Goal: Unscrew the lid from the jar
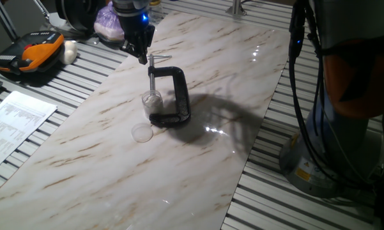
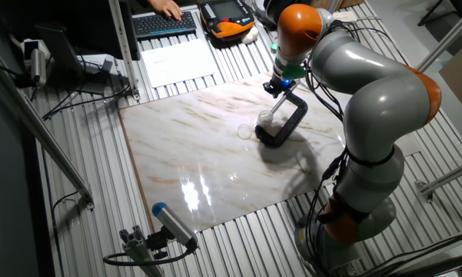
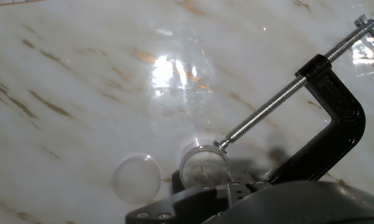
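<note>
Claw (image 1: pixel 142 56) state unclear, jar (image 3: pixel 204 168) held in black C-clamp (image 3: pixel 336 118), lid (image 3: pixel 136 179) just beside on marble table (image 3: pixel 62 74)

A black C-clamp (image 1: pixel 174 96) lies on its side on the marble table (image 1: pixel 89 160); papers (image 1: pixel 13 124) lie at nine o'clock.

The jar (image 1: pixel 151 102) stands on the table (image 1: pixel 198 160), held in the clamp (image 1: pixel 174 96), whose screw presses on it from the side. The lid (image 1: pixel 142 132) lies flat on the table just beside the jar, apart from it. The gripper (image 1: pixel 140 54) hangs above the clamp.
</note>
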You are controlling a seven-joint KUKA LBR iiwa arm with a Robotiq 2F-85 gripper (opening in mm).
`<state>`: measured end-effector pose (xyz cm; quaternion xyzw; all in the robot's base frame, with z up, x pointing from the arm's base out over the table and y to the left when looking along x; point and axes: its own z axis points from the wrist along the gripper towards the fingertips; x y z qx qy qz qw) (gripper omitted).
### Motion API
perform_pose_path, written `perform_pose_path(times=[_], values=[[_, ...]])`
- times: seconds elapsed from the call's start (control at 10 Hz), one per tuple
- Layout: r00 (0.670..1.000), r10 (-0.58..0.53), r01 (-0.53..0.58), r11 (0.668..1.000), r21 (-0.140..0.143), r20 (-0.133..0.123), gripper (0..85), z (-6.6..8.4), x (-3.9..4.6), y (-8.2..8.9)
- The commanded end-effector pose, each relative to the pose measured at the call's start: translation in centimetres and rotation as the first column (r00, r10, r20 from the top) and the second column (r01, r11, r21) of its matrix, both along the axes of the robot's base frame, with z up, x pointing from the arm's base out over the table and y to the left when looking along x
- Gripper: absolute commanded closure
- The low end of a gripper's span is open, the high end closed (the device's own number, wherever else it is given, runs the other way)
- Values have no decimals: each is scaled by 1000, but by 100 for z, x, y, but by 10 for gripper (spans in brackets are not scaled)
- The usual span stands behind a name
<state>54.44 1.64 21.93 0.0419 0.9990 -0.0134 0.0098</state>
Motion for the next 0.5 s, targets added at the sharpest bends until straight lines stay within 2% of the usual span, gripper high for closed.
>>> perform_pose_path(times=[0.0,0.4], values=[[1000,0,0,1000,-2,0,850,1,0,1],[1000,0,0,1000,-2,2,850,-6,9,-2]])
